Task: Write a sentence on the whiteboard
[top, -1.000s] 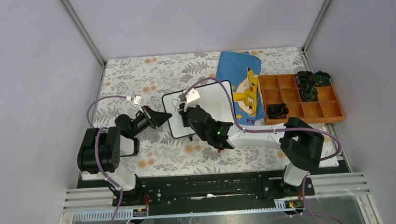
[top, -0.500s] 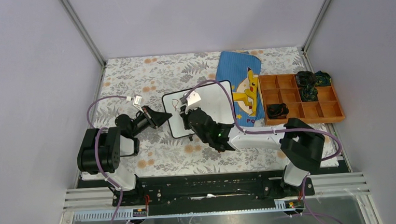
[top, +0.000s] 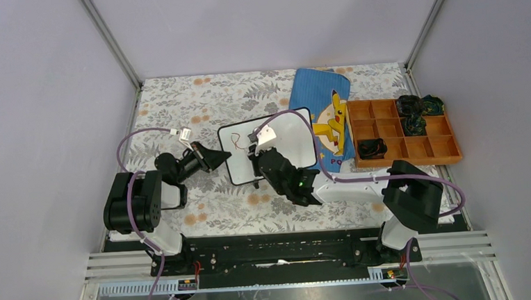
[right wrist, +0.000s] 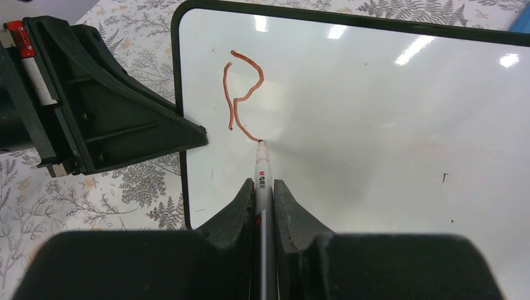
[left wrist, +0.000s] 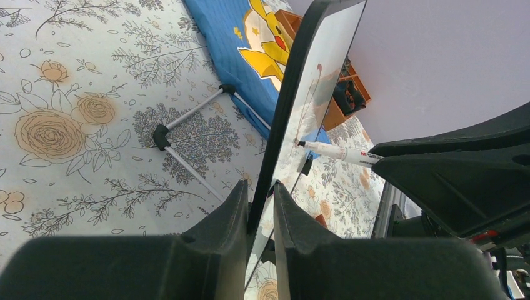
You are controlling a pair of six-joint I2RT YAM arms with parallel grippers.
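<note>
Whiteboard (top: 295, 131), centre frame on the desk (top: 176, 100), left edge clamped between jaws of left gripper (left wrist: 259, 219). Right gripper (right wrist: 264, 200) jaws grasp a marker (right wrist: 261, 169), tip touching the board at the foot of a red R (right wrist: 240, 94).

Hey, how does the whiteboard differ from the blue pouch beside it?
The whiteboard is white with a thin black frame; the blue pouch is blue cloth with a yellow cartoon figure. The whiteboard stands propped up, its edge clamped between the fingers of the left gripper; the pouch lies flat on the table. The whiteboard bears a hand-drawn red R; the pouch's picture is printed. Both are rectangular.
</note>
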